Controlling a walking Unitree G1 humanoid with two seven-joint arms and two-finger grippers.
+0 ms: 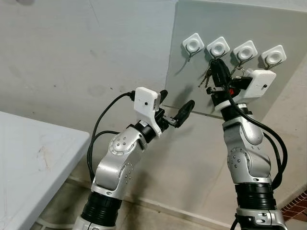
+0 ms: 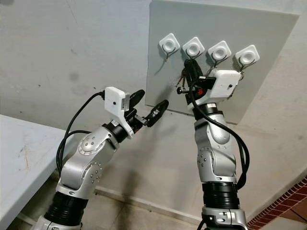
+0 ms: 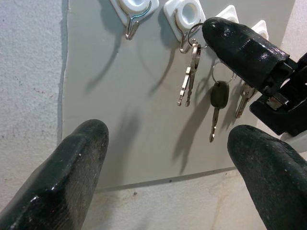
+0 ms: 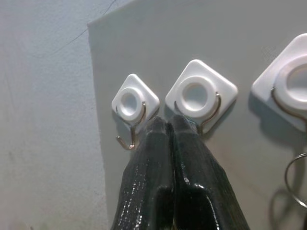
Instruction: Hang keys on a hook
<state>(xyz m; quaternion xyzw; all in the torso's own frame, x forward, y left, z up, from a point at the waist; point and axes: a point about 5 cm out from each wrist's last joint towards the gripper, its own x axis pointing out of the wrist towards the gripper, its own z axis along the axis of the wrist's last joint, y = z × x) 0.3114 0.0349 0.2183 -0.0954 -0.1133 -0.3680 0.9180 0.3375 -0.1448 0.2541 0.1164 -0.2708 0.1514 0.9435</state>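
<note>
right gripper (image 1: 217, 63) pressing fingers together just below second hook (image 4: 195, 96) | keys (image 3: 188, 76) hanging from that hook beside its fingertips, seemingly hung | release remaining | left gripper (image 1: 175, 109) waiting wide open, empty

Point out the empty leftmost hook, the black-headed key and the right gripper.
Empty leftmost hook (image 3: 132, 29): left wrist view, on its metal curve.
Black-headed key (image 3: 219, 96): left wrist view, on its black head.
Right gripper (image 4: 166, 125): right wrist view, at its closed fingertips.
</note>
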